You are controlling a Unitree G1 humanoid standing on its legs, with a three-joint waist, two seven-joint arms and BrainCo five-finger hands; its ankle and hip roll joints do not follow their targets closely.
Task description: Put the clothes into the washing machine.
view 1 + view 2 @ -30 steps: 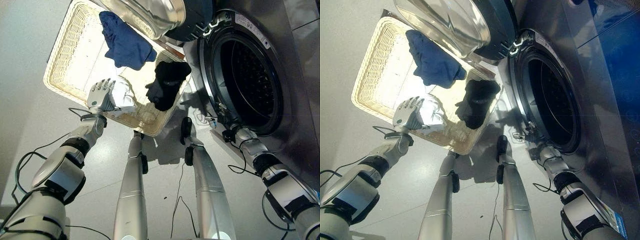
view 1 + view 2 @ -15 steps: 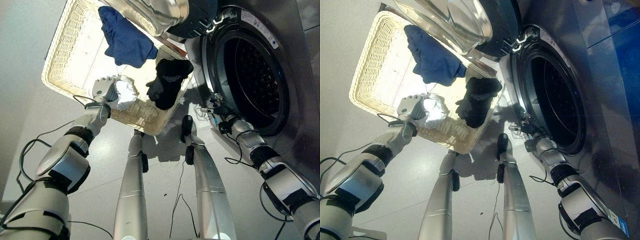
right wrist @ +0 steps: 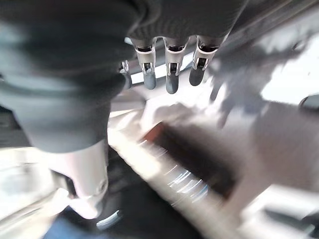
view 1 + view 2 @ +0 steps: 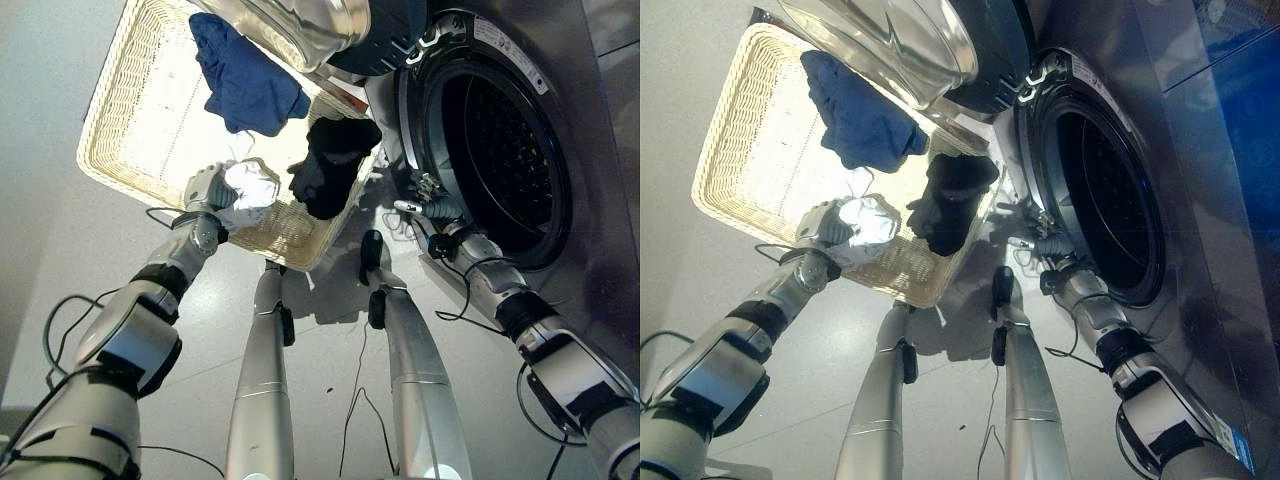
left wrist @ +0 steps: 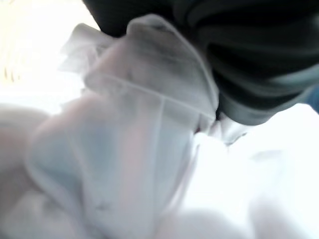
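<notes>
Hidden, cropped and blurred parts

The left robot hand [image 4: 205,188] has its fingers closed around the white cloth [image 4: 246,190]; its wrist view is a soft blur of white fabric. The open washer door [image 4: 300,25] is cut by the top edge and covers the wicker basket's [image 4: 120,120] far corner.

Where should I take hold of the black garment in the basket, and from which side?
Grip the black garment at its bunched upper fold, coming from above on the washer side: it lies heaped against the basket's right wall. The right hand, open by the drum opening, seems closest; the left hand is on the white cloth.
</notes>
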